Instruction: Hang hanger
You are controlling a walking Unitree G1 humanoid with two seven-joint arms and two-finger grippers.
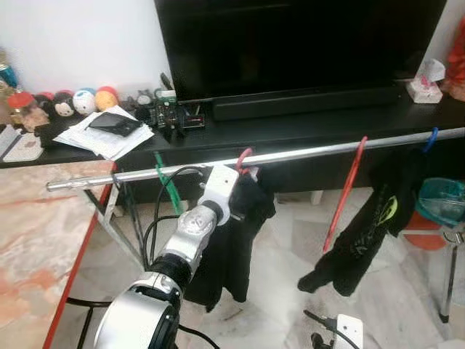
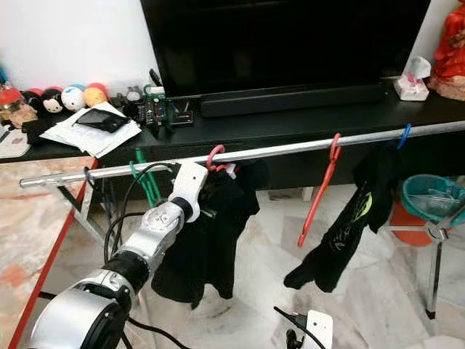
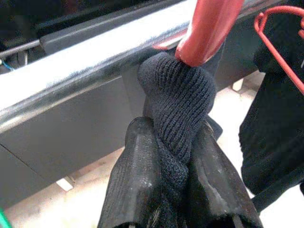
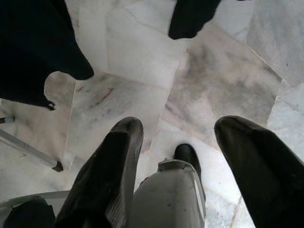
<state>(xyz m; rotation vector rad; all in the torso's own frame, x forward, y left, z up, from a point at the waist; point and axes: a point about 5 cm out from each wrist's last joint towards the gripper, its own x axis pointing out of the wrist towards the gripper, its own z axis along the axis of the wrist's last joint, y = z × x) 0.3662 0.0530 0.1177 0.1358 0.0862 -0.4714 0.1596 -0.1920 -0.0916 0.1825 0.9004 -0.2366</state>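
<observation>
Rail [image 1: 305, 153] runs silver across room before TV stand [image 1: 305, 127]. Left hand [image 3: 173, 161] raised just under rail, clenched on black knit garment [image 3: 178, 102] at neck of red hanger [image 1: 243, 159], hook over rail. Right hand [image 4: 190, 161] low above marble floor [image 4: 218, 80], fingers spread, empty.

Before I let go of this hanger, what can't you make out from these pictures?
- Hanger hook: left wrist view's top edge cuts it off; seating on the rail unclear.
- Left pincer: the black garment bunched between its fingers hides any grip on the hanger's neck.
- Hanger's shoulders: the garment covers them in the eye views.
</observation>
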